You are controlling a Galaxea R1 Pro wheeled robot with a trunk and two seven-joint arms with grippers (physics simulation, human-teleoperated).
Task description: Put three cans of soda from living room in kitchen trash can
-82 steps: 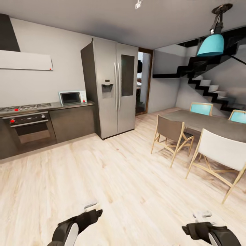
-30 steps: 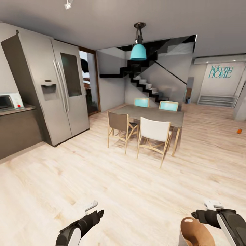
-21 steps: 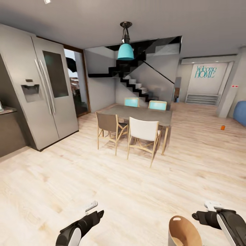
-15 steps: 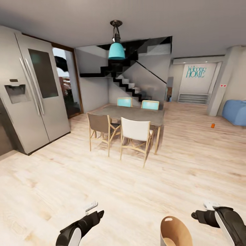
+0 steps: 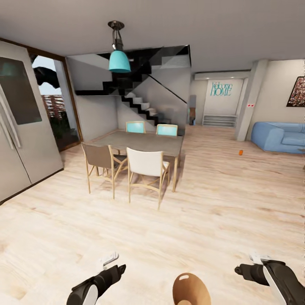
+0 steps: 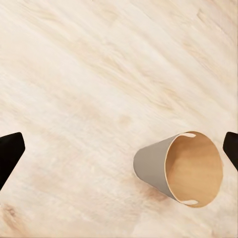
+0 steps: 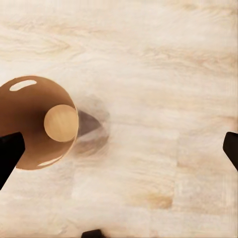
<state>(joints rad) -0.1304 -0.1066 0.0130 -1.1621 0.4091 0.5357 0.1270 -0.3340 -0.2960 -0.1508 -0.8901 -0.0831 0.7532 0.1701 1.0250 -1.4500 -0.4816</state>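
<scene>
The trash can (image 5: 186, 284) stands on the wood floor between my two arms, pale grey outside and tan inside. In the left wrist view the trash can (image 6: 151, 166) appears tilted, and in the right wrist view the trash can (image 7: 20, 116) shows its bare bottom with nothing in it. One orange soda can (image 5: 241, 152) stands far off on the floor near the blue sofa (image 5: 279, 137). My left gripper (image 5: 111, 262) (image 6: 119, 151) and right gripper (image 5: 250, 264) (image 7: 119, 148) hang low, both open and holding nothing. The other two cans are out of view.
A dining table (image 5: 146, 142) with several chairs stands mid-room ahead to the left. The steel fridge (image 5: 19, 131) lines the left edge. Black stairs (image 5: 140, 101) rise behind the table. Open wood floor leads right of the table toward the sofa.
The camera has swung to the right: cabinets and fridge slid out to the left, while sofa and orange can came into view. The trash can now shows between my arms.
</scene>
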